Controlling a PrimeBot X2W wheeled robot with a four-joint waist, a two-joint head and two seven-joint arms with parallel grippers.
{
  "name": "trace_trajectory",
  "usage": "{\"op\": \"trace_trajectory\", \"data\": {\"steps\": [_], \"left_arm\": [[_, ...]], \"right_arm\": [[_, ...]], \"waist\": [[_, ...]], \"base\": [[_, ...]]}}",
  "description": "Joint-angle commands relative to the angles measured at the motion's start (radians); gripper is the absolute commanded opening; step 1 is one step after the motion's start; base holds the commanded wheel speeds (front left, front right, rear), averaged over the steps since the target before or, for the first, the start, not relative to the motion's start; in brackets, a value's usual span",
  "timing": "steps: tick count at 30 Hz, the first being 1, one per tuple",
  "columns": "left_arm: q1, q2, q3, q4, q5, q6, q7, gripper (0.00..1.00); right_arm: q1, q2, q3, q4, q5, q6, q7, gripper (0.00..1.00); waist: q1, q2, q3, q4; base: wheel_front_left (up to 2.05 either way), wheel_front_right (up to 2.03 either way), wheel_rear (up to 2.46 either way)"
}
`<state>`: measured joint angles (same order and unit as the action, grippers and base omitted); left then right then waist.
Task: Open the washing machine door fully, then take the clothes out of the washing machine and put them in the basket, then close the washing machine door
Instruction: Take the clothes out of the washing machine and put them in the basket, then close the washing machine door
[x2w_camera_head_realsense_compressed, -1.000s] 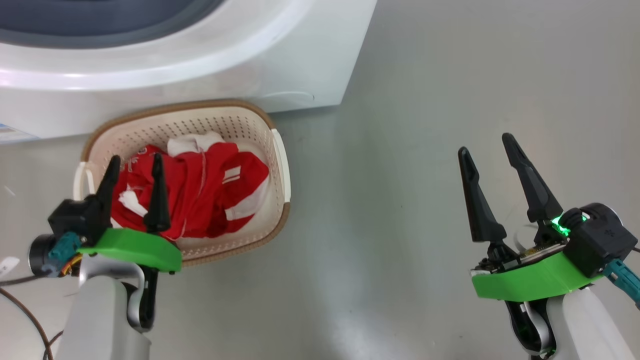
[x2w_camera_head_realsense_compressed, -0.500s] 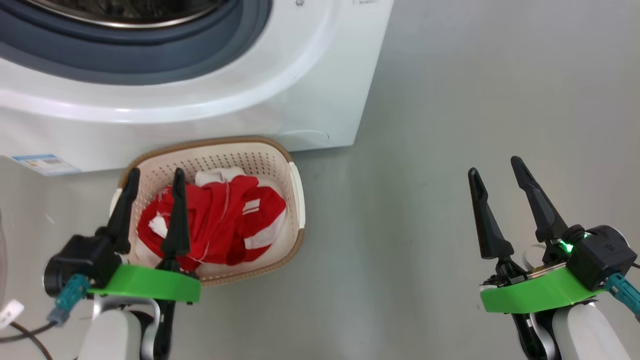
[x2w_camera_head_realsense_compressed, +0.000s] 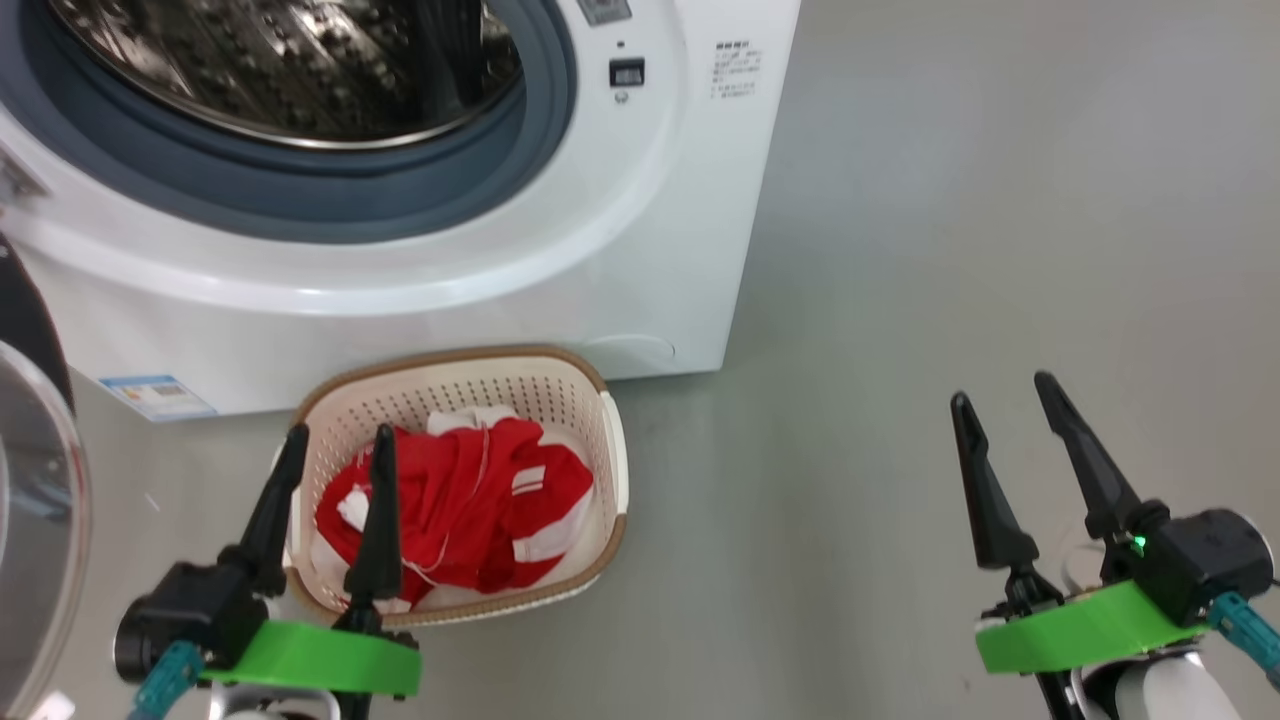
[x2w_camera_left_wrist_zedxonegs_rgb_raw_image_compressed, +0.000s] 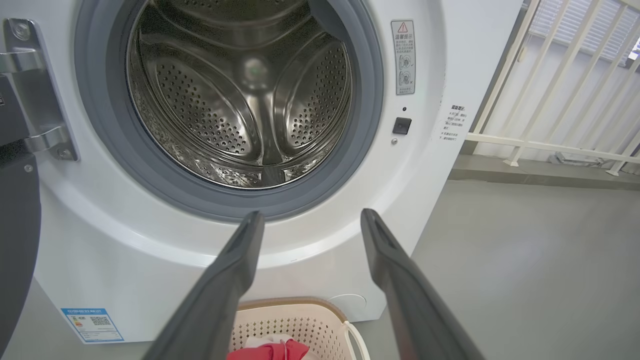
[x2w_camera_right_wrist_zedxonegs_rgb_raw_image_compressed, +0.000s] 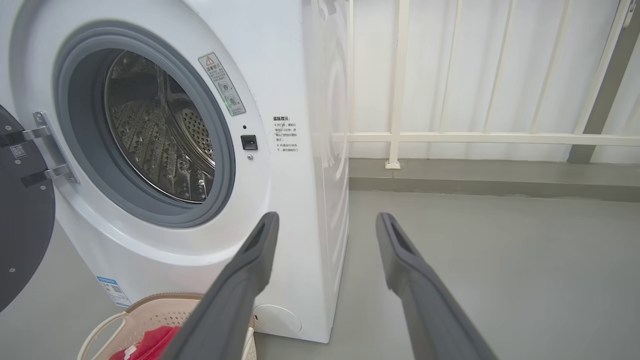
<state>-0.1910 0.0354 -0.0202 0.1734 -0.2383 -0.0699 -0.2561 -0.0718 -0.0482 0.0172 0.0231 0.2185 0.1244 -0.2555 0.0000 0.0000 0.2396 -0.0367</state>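
- The washing machine (x2w_camera_head_realsense_compressed: 620, 250) takes up the upper left of the head view. It is a white box with a wide grey rubber seal (x2w_camera_left_wrist_zedxonegs_rgb_raw_image_compressed: 100, 165) around a steel drum (x2w_camera_left_wrist_zedxonegs_rgb_raw_image_compressed: 240, 100). The drum's perforated walls and raised paddles are in plain sight.
- The grey floor (x2w_camera_head_realsense_compressed: 900, 300) covers the right half of the head view, and a white railing (x2w_camera_right_wrist_zedxonegs_rgb_raw_image_compressed: 450, 135) crosses the upper right of the right wrist view.
- The washing machine door (x2w_camera_right_wrist_zedxonegs_rgb_raw_image_compressed: 20, 235) is swung wide open at the left edge of the right wrist view. It is dark and round and hangs on a metal hinge (x2w_camera_right_wrist_zedxonegs_rgb_raw_image_compressed: 45, 150). Its clear bulging glass shows at the left edge of the head view.
- The basket (x2w_camera_head_realsense_compressed: 450, 355) stands on the floor at lower centre-left of the head view, just in front of the machine's base. It is cream with perforated sides and a brown rim.
- The clothes (x2w_camera_head_realsense_compressed: 470, 510) lie bunched inside the basket, bright red with white bands.
- The left gripper (x2w_camera_head_realsense_compressed: 341, 432) is at the lower left, its two dark fingers spread apart and holding nothing, their tips over the basket's near-left side.
- The right gripper (x2w_camera_head_realsense_compressed: 1003, 390) is at the lower right over bare floor, its fingers parted and nothing between them.
- A blue label (x2w_camera_left_wrist_zedxonegs_rgb_raw_image_compressed: 92, 324) with a QR code sits at the machine's lower left corner.
- A tall warning sticker (x2w_camera_left_wrist_zedxonegs_rgb_raw_image_compressed: 403, 57) headed by a red triangle sits right of the seal, its print too small to read.
- A block of small black print (x2w_camera_left_wrist_zedxonegs_rgb_raw_image_compressed: 455, 122) beside it is also unreadable.
- A small dark square (x2w_camera_left_wrist_zedxonegs_rgb_raw_image_compressed: 401, 125) sits below the sticker.
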Motion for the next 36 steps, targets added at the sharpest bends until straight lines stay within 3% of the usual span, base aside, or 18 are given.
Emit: {"op": "trace_trajectory", "data": {"steps": [1,19,36], "left_arm": [[0.025,0.015,0.035,-0.037,0.011,0.003,-0.006,1.00],[0.195,0.015,0.044,-0.096,0.054,-0.008,-0.006,1.00],[0.237,0.015,0.047,-0.110,0.078,-0.003,-0.006,1.00]], "right_arm": [[0.021,-0.002,0.017,-0.022,-0.007,0.006,-0.006,1.00],[0.141,-0.002,-0.015,-0.026,0.001,0.006,-0.006,1.00],[0.186,-0.002,-0.032,-0.047,0.002,0.006,-0.006,1.00]], "waist": [[0.0000,0.0000,-0.051,0.006],[0.0000,0.0000,-0.219,0.000],[0.0000,0.0000,-0.239,-0.005]], "base": [[0.00,0.00,0.00],[0.00,0.00,0.00],[0.00,0.00,0.00]]}}
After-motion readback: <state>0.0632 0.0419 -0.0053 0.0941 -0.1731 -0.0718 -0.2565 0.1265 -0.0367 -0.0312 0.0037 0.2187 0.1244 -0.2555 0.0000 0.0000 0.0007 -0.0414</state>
